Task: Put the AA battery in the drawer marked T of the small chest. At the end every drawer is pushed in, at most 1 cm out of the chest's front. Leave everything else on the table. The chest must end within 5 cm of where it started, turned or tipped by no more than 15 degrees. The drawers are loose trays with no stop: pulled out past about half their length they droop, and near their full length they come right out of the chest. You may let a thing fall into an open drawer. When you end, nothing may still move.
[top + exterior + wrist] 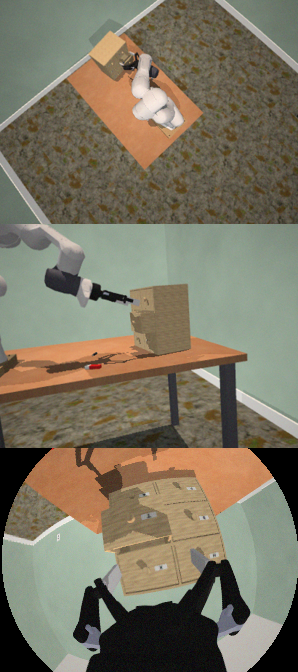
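Chest (pixel 171 318) blocks the way ahead; open air flanks the spread fingers.
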